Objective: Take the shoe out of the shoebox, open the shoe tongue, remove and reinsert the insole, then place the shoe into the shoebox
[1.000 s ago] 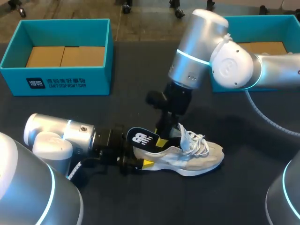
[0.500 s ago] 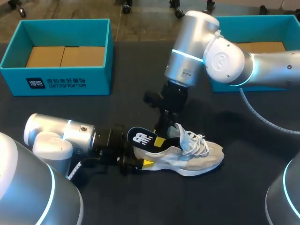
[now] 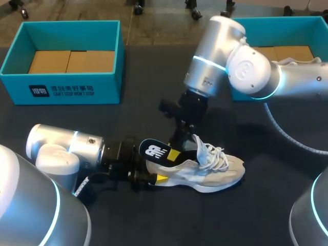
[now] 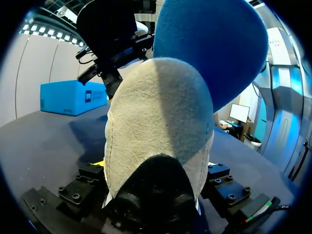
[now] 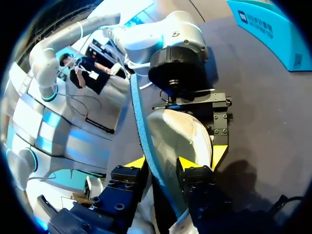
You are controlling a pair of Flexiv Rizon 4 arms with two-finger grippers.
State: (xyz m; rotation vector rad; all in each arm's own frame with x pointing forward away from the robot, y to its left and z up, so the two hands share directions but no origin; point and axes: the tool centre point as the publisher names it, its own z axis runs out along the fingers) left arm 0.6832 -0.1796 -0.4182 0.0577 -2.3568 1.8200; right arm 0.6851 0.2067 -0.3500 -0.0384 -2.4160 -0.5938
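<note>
Looking down from the head view, shoe (image 3: 205, 171): stands on its sole on the dark table (image 3: 143, 113), toe toward my right, white laces loose, outside both boxes.
Head view, insole (image 3: 154, 150): dark with a white mark, rising out of the shoe's opening at the heel end, its front end down inside the shoe.
Head view, left gripper (image 3: 155, 179): comes in low from my left and is clamped on the shoe's heel; one yellow tip shows against the heel's side.
Head view, right gripper (image 3: 177, 154): hangs down over the shoe's opening, pinching the insole between heel and laces.
Head view, shoeboxes: left shoebox (image 3: 66, 87) and right shoebox (image 3: 266, 23), both teal, sit at the far side of the table, well apart from the shoe, each with brown cardboard (image 3: 72, 61) in its bottom.
Left wrist view, left gripper (image 4: 155, 168): its fingers press the heel from both sides, so it is closed on the shoe.
Left wrist view, shoe (image 4: 156, 126): the grey suede heel fills the space between the fingers.
Left wrist view, insole (image 4: 214, 53): its blue underside rises above the heel.
Left wrist view, right gripper (image 4: 111, 73): dark, ahead of the heel, beside the insole.
Left wrist view, right shoebox (image 4: 73, 97): farther off on the table.
Right wrist view, right gripper (image 5: 161, 165): both yellow tips flank the insole and close on it.
Right wrist view, insole (image 5: 141, 122): seen edge-on, a blue strip running from between the fingers toward the left arm.
Right wrist view, shoe (image 5: 180, 136): its pale heel lies just beside the insole, ahead of the right gripper.
Right wrist view, left gripper (image 5: 187, 146): holds the heel from the far end; one of its yellow-tipped fingers (image 5: 219, 141) lies along the heel's side.
Right wrist view, left shoebox (image 5: 265, 29): beyond, on the table.
</note>
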